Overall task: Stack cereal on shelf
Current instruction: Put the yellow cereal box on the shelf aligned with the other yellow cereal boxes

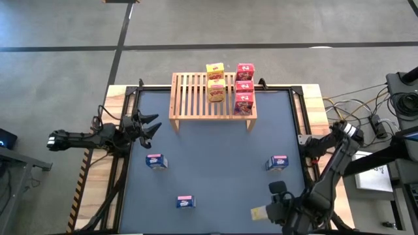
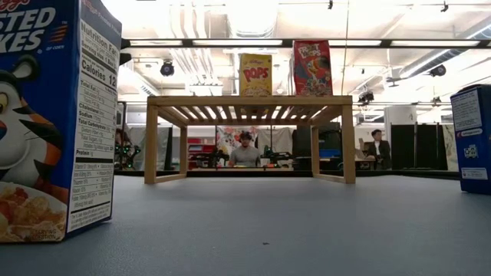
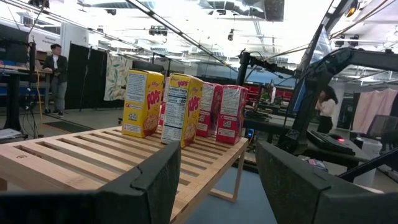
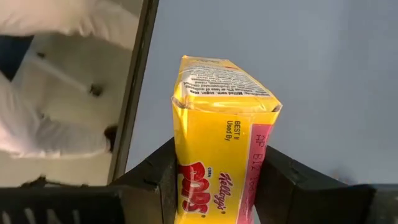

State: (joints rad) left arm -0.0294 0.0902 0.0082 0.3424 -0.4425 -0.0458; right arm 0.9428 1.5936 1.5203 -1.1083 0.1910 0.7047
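The wooden slatted rack (image 1: 212, 98) stands at the table's far edge, and it also shows in the low view (image 2: 249, 100). Two yellow boxes (image 1: 215, 81) and three red boxes (image 1: 244, 86) stand upright on its slats. Three blue boxes stand on the mat: left (image 1: 156, 161), near (image 1: 185, 202) and right (image 1: 277, 162). My left gripper (image 1: 149, 127) is open and empty at the table's left edge, facing the rack (image 3: 93, 155). My right gripper (image 1: 271, 212) is at the table's near right corner, shut on a third yellow box (image 4: 221, 155). My right gripper pinches the yellow box between its two fingers (image 4: 155, 180), one on each of two opposite sides (image 4: 180, 174). The box reaches forward past the fingertips, its printed end flap in view. It is clear of the mat.
The mat's black frame edge (image 4: 134, 93) runs close beside the held box. The nearest blue box fills the left of the low view (image 2: 54, 115), and another stands at its right edge (image 2: 472, 138). People sit at desks in the room beyond the table.
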